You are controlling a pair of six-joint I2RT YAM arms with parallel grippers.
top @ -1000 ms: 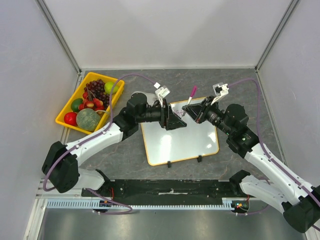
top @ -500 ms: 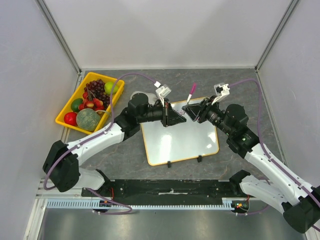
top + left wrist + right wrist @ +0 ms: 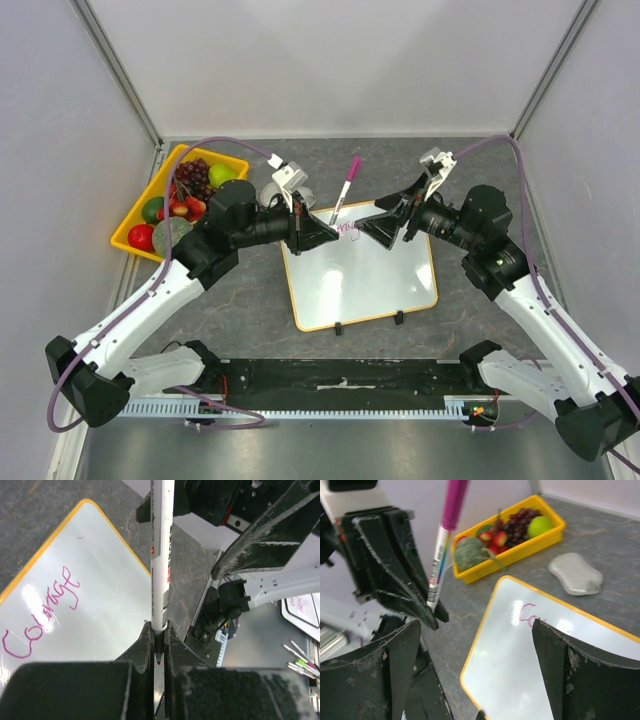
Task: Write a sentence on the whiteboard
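The left gripper (image 3: 322, 237) clamps a pen (image 3: 343, 193) that stands steeply upward, above the whiteboard's (image 3: 365, 285) far-left corner, beside the purple writing (image 3: 42, 615). The right gripper (image 3: 375, 230) gapes empty opposite.

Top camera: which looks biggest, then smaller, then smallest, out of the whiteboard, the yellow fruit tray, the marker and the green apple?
1. whiteboard
2. yellow fruit tray
3. marker and green apple: hard to rank. The marker is longer but very thin, and it is held up nearer the camera.
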